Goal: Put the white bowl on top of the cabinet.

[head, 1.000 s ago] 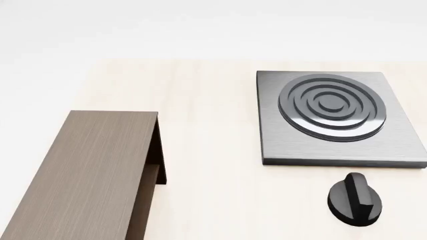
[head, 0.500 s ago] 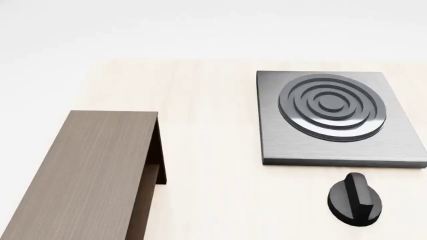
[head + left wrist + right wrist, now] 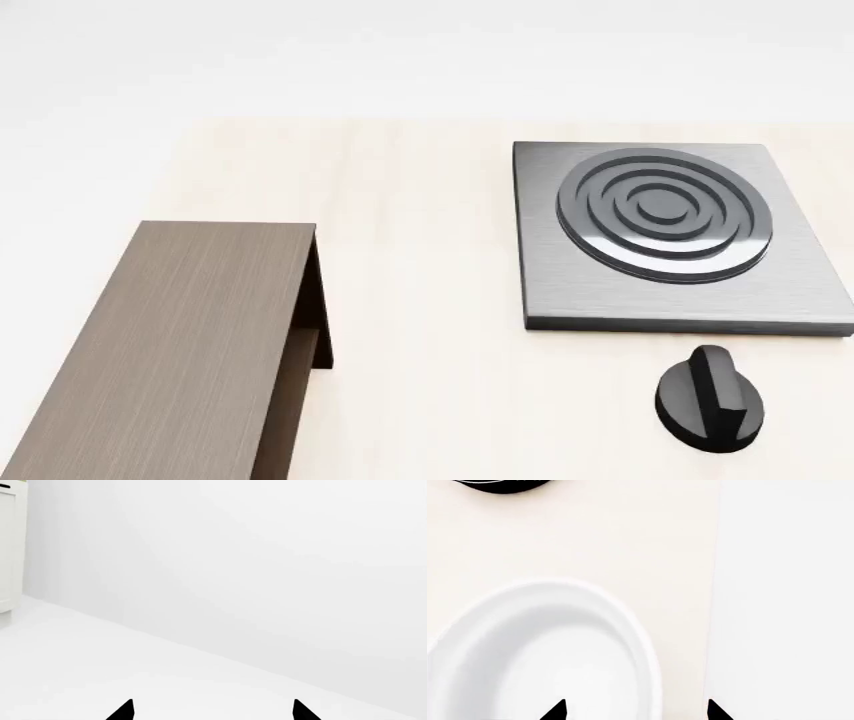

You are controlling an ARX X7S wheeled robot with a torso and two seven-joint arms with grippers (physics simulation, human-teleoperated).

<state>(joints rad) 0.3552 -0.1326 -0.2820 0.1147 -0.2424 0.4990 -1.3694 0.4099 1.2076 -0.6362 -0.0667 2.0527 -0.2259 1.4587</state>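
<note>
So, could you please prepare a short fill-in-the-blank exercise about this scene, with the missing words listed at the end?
1. The flat top of the cabinet carries ____ objects.
2. The stove plate shows raised ____ rings.
3. The black knob sits on the table between the stove plate and the ____ edge of the head view.
4. In the right wrist view, the right tool hangs over the rim of the ____ bowl.

Missing words: no; concentric; bottom; white
</note>
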